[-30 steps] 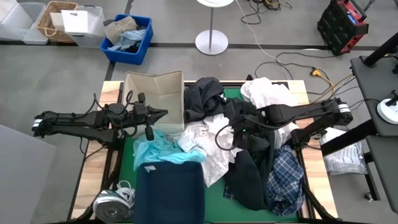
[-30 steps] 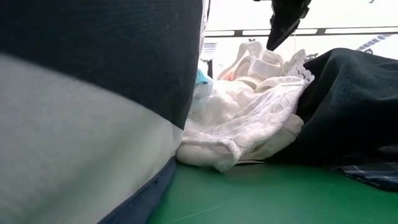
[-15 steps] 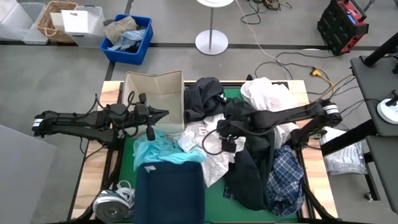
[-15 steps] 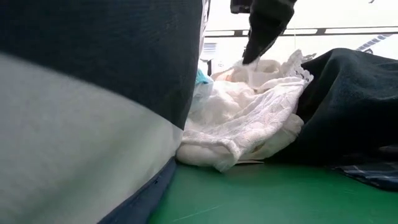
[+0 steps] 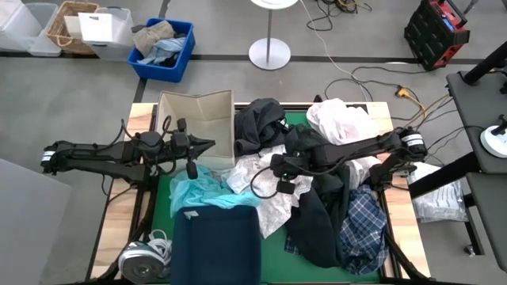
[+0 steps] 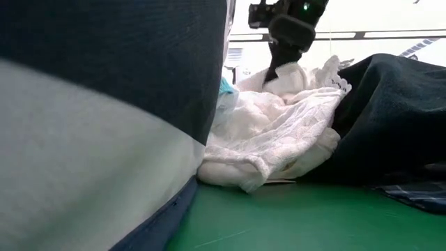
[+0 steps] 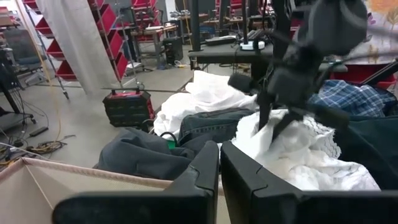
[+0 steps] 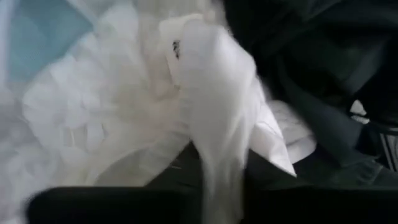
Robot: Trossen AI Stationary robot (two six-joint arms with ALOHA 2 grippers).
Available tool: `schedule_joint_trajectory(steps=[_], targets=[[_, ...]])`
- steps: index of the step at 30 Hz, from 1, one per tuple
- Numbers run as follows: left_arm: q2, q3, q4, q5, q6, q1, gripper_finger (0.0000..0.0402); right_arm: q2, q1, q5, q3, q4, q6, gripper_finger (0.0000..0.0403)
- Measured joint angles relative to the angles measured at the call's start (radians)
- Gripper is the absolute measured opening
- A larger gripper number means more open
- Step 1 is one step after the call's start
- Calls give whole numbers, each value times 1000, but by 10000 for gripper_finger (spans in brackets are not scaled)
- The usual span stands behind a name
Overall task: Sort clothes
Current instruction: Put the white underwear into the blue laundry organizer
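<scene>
Fingers pressed together, the left pincer (image 5: 207,144) hovers beside an open fabric box (image 5: 196,119), above a crumpled teal garment (image 5: 207,192). At mid-table (image 5: 273,236) lies a lacy, rumpled white garment (image 5: 265,194); the right pincer (image 5: 273,165) is down on a soft white fold, open or shut unclear. Dark clothes (image 5: 317,214) and a plaid shirt (image 5: 363,226) lie heaped rightward.

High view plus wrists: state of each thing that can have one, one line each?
right gripper: down on the white garment, open or shut unclear
white garment: crumpled, mid-table
left gripper: shut, empty, waiting by the box
box: open
teal garment: bunched beside the white one
plaid shirt: crumpled, partly under dark clothes
blue bin: on the floor, holding cloth
</scene>
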Motion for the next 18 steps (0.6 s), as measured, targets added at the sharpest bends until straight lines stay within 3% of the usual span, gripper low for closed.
schedule_joint_trajectory(steps=[9, 14, 18], targets=[[5, 0, 5, 0, 0, 0, 0, -151, 0, 4, 0, 27, 52, 20], [5, 0, 10, 0, 0, 0, 0, -243, 6, 9, 0, 153, 6, 19], [5, 0, 12, 0, 0, 0, 0, -298, 23, -52, 0, 285, -58, 18]])
